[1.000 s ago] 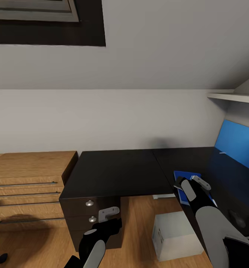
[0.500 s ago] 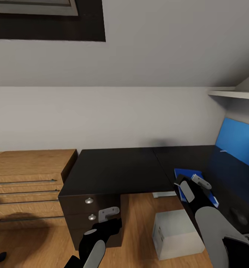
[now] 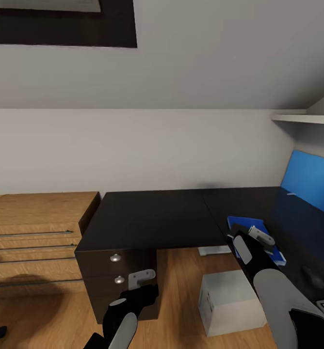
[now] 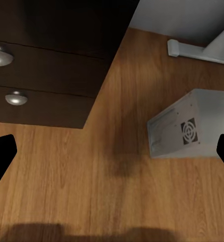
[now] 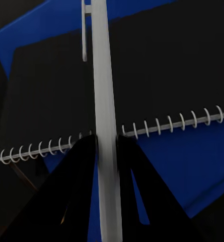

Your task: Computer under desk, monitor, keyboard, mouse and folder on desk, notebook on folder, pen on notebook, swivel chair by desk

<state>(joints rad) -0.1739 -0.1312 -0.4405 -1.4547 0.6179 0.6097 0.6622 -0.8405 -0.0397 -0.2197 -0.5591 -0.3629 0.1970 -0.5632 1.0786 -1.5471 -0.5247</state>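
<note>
Gleaming black desk (image 3: 298, 213), wood floor (image 3: 181, 286), right gripper (image 5: 106, 146) pinching pen (image 5: 102, 75) (left gripper (image 4: 112, 151) spread)

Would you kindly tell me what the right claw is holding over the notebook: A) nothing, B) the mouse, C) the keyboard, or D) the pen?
D: in the right wrist view the right claw is closed on the pale pen, above the spiral-bound notebook lying on the blue folder.

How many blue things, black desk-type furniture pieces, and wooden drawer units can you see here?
Blue things: 2, the folder and the desk's blue back panel
Black furniture: 2, the desk and the cabinet desk
Wooden drawer units: 1, the wooden drawer unit
Total: 5
</note>
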